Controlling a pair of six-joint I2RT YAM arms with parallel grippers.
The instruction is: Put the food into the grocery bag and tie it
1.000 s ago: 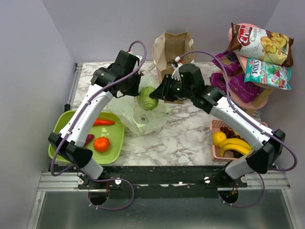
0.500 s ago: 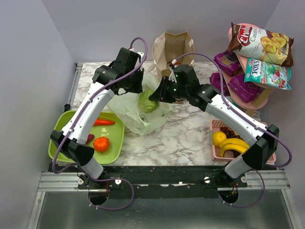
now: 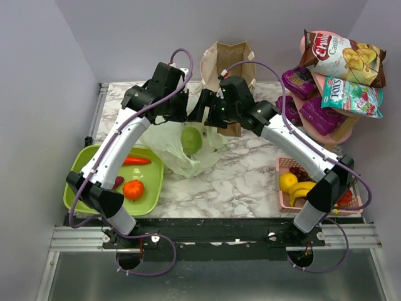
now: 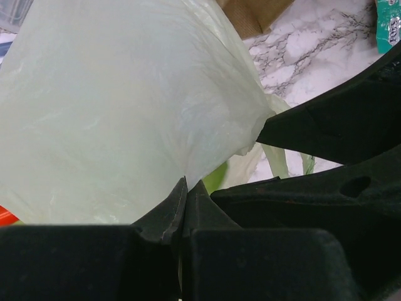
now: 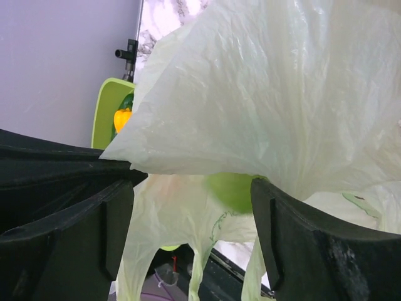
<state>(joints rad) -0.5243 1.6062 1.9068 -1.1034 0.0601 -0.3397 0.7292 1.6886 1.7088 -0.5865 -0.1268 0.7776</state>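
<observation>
We are clamping left fingers [image 4: 164, 216] on the thin pale green plastic bag [image 3: 168, 153]; right fingers [image 5: 301, 244] are standing apart, round green cabbage [image 3: 192, 139] lying straight ahead, inside

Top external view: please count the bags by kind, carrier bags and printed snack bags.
Green plastic bag: 1
Brown paper bag: 1
Printed snack bags (crisps bag, sweets bag): 2
Total: 4

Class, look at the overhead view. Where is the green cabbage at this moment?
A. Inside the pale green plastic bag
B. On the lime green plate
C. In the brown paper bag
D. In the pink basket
A: the cabbage shows bare in the open mouth of the grocery bag, which lies around it.
</observation>
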